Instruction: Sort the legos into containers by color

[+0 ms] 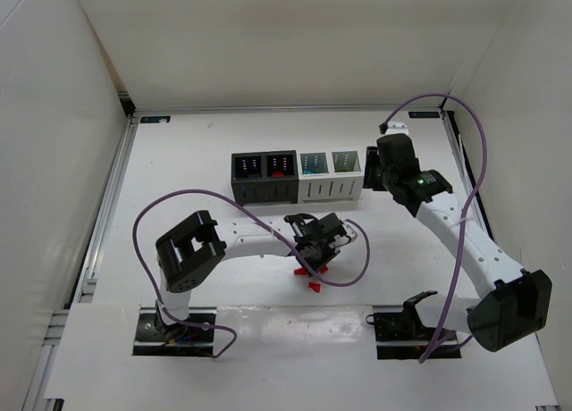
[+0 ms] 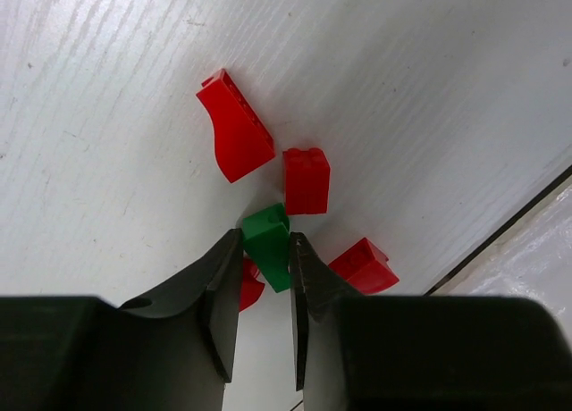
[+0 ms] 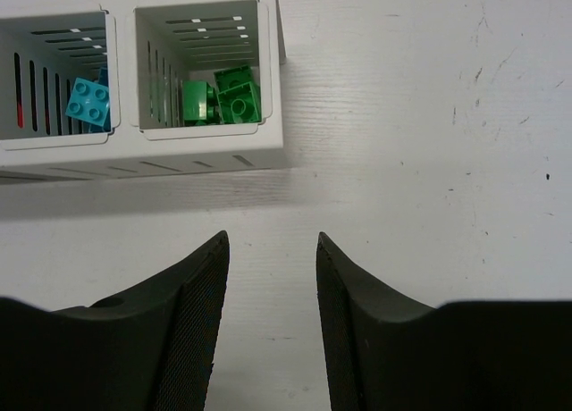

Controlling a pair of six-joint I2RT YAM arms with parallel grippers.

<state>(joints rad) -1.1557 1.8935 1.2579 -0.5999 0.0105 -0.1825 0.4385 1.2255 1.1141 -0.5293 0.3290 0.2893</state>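
Close around the green brick [image 2: 271,250] at the left gripper [image 2: 265,243], red bricks [image 2: 307,180] crowd in. Open table [image 1: 179,170] lies left of the bins [image 1: 331,190]; the right gripper [image 1: 371,170] stands beside their right end.

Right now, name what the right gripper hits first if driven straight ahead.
Probably bare table just short of the white bin holding green legos; depth is unclear, so the right gripper, open and empty, might reach that bin's wall first.
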